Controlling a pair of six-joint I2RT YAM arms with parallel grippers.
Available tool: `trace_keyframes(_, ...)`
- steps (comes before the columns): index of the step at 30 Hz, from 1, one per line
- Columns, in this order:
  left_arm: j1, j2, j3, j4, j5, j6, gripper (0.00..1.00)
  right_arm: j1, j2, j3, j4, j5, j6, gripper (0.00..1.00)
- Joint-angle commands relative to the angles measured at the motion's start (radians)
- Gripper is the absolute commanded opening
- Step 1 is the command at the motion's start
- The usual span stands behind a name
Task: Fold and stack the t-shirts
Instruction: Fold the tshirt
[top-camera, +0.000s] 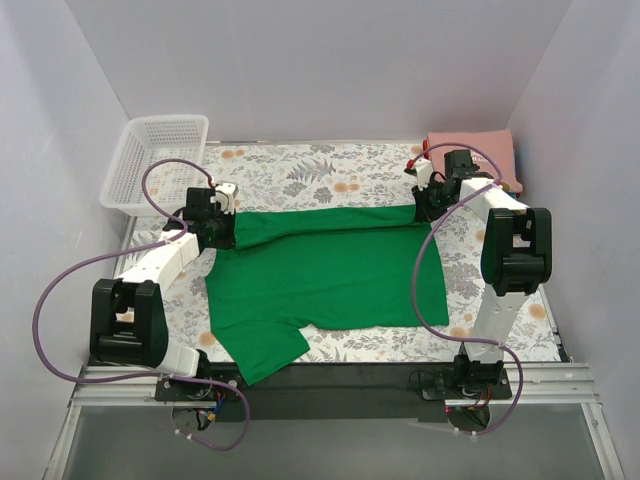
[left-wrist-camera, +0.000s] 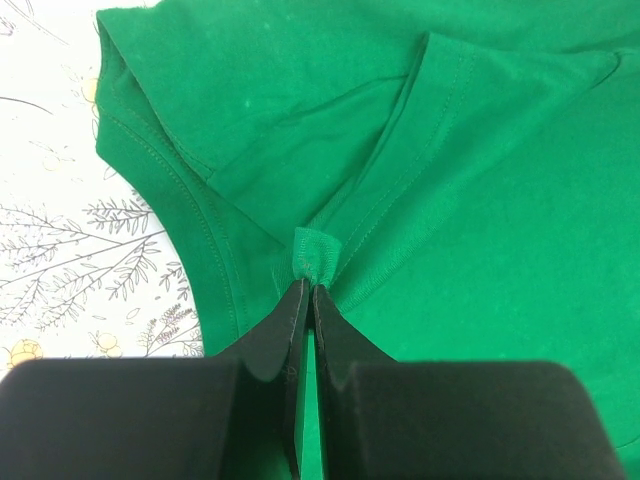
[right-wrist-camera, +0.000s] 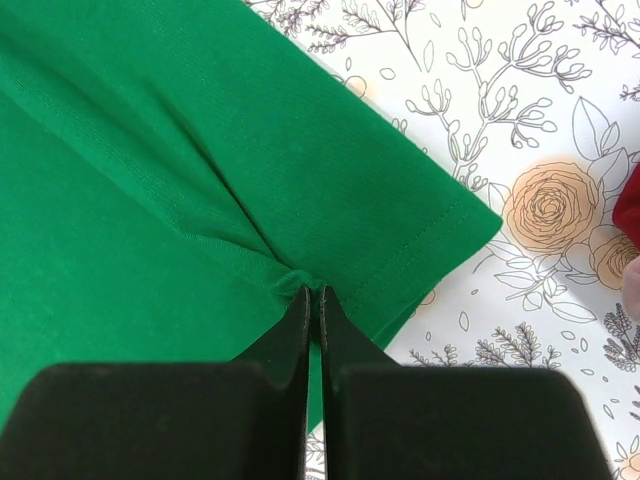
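We pinch the green t-shirt (top-camera: 330, 275) thinly at left gripper (left-wrist-camera: 308, 285) and right gripper (right-wrist-camera: 313, 292) tips; uneven pulling could free it.

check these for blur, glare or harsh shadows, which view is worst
Top external: even, soft light, no glare, only faint shadows on the floral table cover, green t-shirt sharp. Left wrist: stitching crisp, cloth slightly shaded where the left gripper pinches it. Right wrist: weave and print crisp around the right gripper; a red patch at the right edge is blurred, marginally the worst.
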Motion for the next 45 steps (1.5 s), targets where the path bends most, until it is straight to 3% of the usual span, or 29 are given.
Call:
trace_keyframes(1, -0.001, -0.036, -0.022, -0.010, -0.009, 0.023, 0.00, -0.009, -0.034, -0.015, -0.019, 0.000, -0.032, 0.01)
trace_keyframes(8, -0.001, -0.091, -0.039, -0.008, -0.017, 0.035, 0.00, -0.008, -0.054, -0.018, -0.022, -0.002, -0.037, 0.01)
trace_keyframes(29, -0.001, -0.053, -0.085, -0.019, 0.022, 0.111, 0.00, -0.008, -0.025, -0.045, -0.033, 0.017, -0.063, 0.02)
trace_keyframes(30, -0.001, -0.056, -0.079, -0.039, 0.041, 0.122, 0.00, -0.008, -0.025, -0.043, -0.041, 0.017, -0.070, 0.17)
trace_keyframes(32, -0.001, -0.094, -0.076, -0.093, 0.149, 0.164, 0.06, -0.009, -0.043, -0.042, -0.070, 0.009, -0.079, 0.29)
trace_keyframes(33, -0.001, -0.126, -0.085, -0.105, 0.196, 0.214, 0.13, -0.009, -0.071, -0.043, -0.077, -0.006, -0.081, 0.45)
trace_keyframes(34, -0.001, -0.207, -0.090, -0.119, 0.248, 0.230, 0.26, -0.011, -0.086, -0.040, -0.087, -0.017, -0.084, 0.51)
trace_keyframes(35, -0.001, -0.235, -0.091, -0.123, 0.282, 0.242, 0.32, -0.012, -0.101, -0.035, -0.090, -0.031, -0.081, 0.55)
trace_keyframes(38, -0.001, -0.214, -0.036, -0.134, 0.346, 0.241, 0.37, -0.011, -0.131, 0.015, -0.107, -0.068, -0.054, 0.63)
trace_keyframes(41, -0.001, -0.066, 0.082, -0.145, 0.368, 0.181, 0.38, -0.011, -0.089, 0.096, -0.131, -0.091, -0.001, 0.55)
trace_keyframes(42, -0.002, -0.033, 0.105, -0.139, 0.377, 0.162, 0.39, -0.009, -0.051, 0.121, -0.142, -0.094, 0.008, 0.46)
trace_keyframes(45, -0.021, 0.117, 0.189, -0.105, 0.368, 0.080, 0.41, -0.002, 0.012, 0.179, -0.165, -0.082, 0.037, 0.31)
